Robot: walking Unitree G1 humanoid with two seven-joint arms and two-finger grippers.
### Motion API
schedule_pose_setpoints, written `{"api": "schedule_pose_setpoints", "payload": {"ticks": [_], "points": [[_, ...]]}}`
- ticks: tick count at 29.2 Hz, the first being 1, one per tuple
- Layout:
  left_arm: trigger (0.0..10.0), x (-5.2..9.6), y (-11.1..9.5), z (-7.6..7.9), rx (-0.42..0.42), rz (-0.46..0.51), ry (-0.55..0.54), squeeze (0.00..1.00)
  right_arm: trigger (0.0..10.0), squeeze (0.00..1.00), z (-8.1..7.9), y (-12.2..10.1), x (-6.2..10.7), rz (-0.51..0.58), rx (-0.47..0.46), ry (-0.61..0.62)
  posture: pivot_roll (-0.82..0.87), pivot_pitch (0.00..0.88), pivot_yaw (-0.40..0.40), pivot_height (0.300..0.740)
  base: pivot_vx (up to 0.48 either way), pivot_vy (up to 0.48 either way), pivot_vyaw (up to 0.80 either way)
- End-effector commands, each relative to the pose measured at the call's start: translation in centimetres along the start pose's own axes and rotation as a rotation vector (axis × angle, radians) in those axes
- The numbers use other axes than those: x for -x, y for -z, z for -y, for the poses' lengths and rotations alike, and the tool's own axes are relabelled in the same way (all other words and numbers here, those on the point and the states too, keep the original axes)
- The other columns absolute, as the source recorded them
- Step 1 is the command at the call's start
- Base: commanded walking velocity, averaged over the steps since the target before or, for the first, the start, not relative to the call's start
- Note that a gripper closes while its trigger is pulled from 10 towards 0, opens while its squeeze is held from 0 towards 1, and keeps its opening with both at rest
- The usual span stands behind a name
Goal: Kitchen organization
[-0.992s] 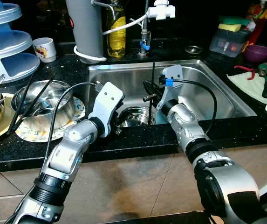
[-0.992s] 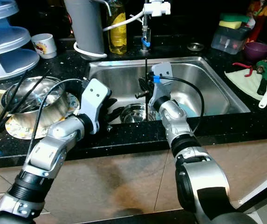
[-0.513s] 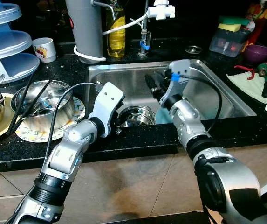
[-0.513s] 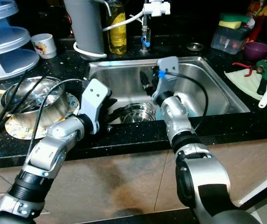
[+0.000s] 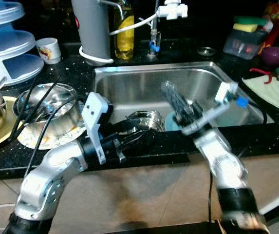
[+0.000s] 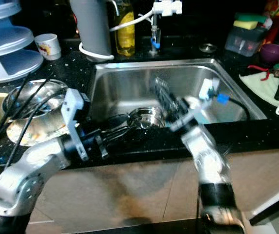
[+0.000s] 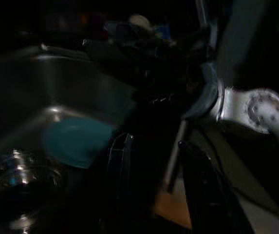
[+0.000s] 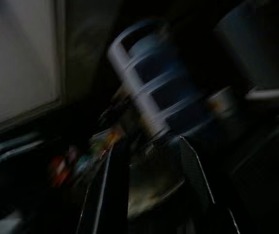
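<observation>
Both grippers at the near rim of the steel sink, a steel bowl lying inside

Left gripper (image 5: 129, 139) lies along the black counter (image 5: 144, 146) edge at 6 o'clock, fingers aimed toward the steel bowl (image 5: 141, 119) in the sink (image 5: 129, 83); right gripper (image 5: 176, 100), motion-blurred, hangs over the basin just beside a teal dish (image 5: 171, 122); how far either is open I cannot tell. At 9 o'clock, a steel pot (image 5: 46, 109) with chopsticks; at 12, an oil bottle (image 5: 123, 29)
</observation>
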State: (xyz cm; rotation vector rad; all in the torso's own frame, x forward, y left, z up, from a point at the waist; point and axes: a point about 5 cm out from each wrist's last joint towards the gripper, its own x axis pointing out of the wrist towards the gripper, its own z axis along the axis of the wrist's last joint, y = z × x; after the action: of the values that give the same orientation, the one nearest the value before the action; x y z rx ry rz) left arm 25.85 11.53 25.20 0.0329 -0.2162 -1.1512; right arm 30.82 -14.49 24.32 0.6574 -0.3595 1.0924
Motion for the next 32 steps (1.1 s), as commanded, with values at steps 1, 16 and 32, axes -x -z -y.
{"api": "schedule_pose_setpoints", "payload": {"ticks": [1, 16, 32], "points": [[10.0, 0.7, 0.5, 0.7, 0.026, -0.058, 0.075, 0.00, 10.0, 0.00, -1.1, 0.5, 0.5, -0.045, -0.029, -0.067, -0.02, 0.177, -0.008, 0.740, 0.000, 0.000, 0.00], [10.0, 4.8, 7.1, 4.0, 0.064, -0.631, 0.215, 0.00, 10.0, 0.00, -0.2, 5.7, 9.3, -0.603, -0.065, 0.206, -0.03, 0.179, -0.018, 0.740, 0.000, 0.000, 0.00], [10.0, 7.9, 13.3, 6.6, -0.021, -1.080, 0.247, 0.00, 10.0, 0.00, 0.8, 12.2, 17.2, -1.113, -0.020, 0.433, -0.02, 0.168, -0.016, 0.740, 0.000, 0.000, 0.00]]}}
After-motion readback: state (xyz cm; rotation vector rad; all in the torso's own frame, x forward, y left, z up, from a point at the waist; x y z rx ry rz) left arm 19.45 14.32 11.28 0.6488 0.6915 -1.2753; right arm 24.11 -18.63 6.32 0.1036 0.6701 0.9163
